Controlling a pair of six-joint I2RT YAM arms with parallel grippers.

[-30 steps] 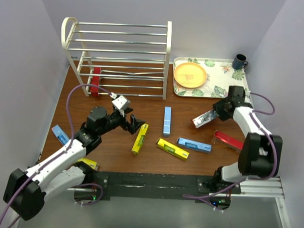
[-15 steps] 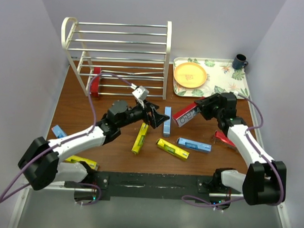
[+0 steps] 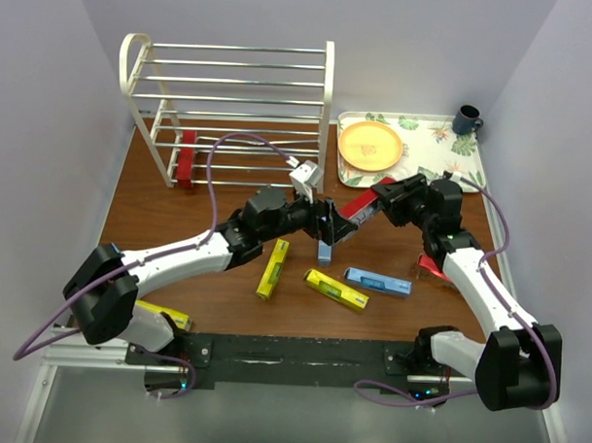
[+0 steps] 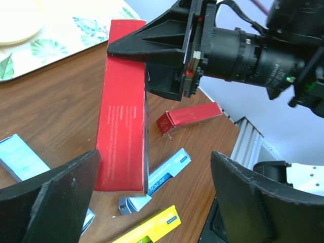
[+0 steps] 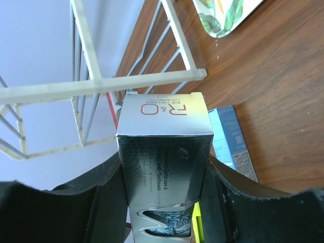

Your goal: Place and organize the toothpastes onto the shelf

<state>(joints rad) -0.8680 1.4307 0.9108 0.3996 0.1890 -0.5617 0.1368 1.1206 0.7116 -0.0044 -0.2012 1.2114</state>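
My right gripper [image 3: 379,201] is shut on a red toothpaste carton [image 3: 359,211] and holds it above the table's middle, its free end pointing left. In the right wrist view the carton [image 5: 163,147] sits clamped between both fingers. My left gripper [image 3: 332,226] is open, its jaws wide on either side of that carton's free end [image 4: 123,106], not touching it. The white wire shelf [image 3: 232,93] stands at the back left with one red carton [image 3: 186,157] on its lowest tier. Yellow [image 3: 272,269], yellow [image 3: 335,290], blue [image 3: 379,281], blue [image 3: 325,247] and red [image 3: 445,272] cartons lie on the table.
A floral tray [image 3: 430,139] at the back right holds an orange plate [image 3: 370,146] and a dark mug [image 3: 466,120]. Another yellow carton [image 3: 164,316] lies under my left arm near the front edge. Walls close in on both sides.
My left arm swung right from the yellow carton to the table's middle. My right gripper carried the red carton left and up until it met the open left jaws.
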